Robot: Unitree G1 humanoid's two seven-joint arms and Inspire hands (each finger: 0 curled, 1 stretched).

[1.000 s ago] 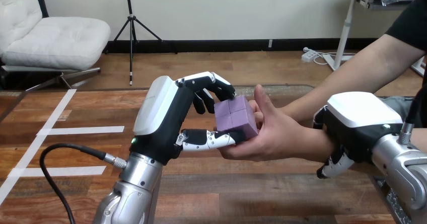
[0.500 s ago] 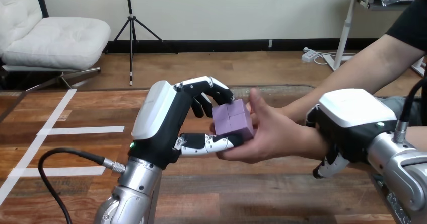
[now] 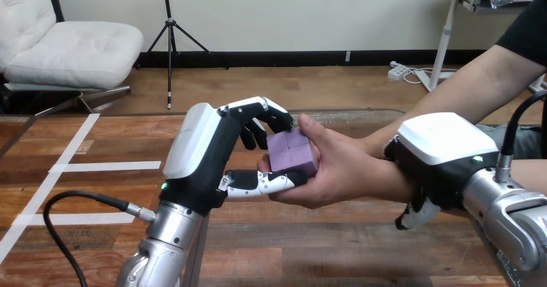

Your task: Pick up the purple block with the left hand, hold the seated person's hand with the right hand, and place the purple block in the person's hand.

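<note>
So here's what we're looking at. The robot's left hand [image 3: 205, 158] is up off the wooden plank tabletop [image 3: 322, 248], with the white shell on its back turned toward us. It's wrapped round a purple block [image 3: 291, 153], a cube with faint seams across its faces, as if it's made of smaller cubes. The black-and-white fingers [image 3: 261, 109] curl over the block's top far edge and the thumb [image 3: 264, 182] runs along underneath, so the block is pinched between them.

The block is also sitting in the person's hand [image 3: 338, 171], which comes in from the right with the palm facing left. The person's thumb is over the top of the block and their fingers cup it from below, just beside the robot's thumb. So we'd say both hands are on it at once, up in the air above the middle of the tabletop.

The robot's right hand [image 3: 445, 148] is at the right, lying over the person's wrist [image 3: 387, 174]. Its white shell sits on top and its fingers [image 3: 413, 215] hook down round the near side and stick out under the wrist, so we read that as a closed grip on the wrist.

The surface itself is dark brown boards with lots of grain, and bare wood shows below both silver forearms. Strips of white tape [image 3: 106, 166] are stuck on its left part, one long diagonal with shorter ones branching off, well apart from the hands.
</note>
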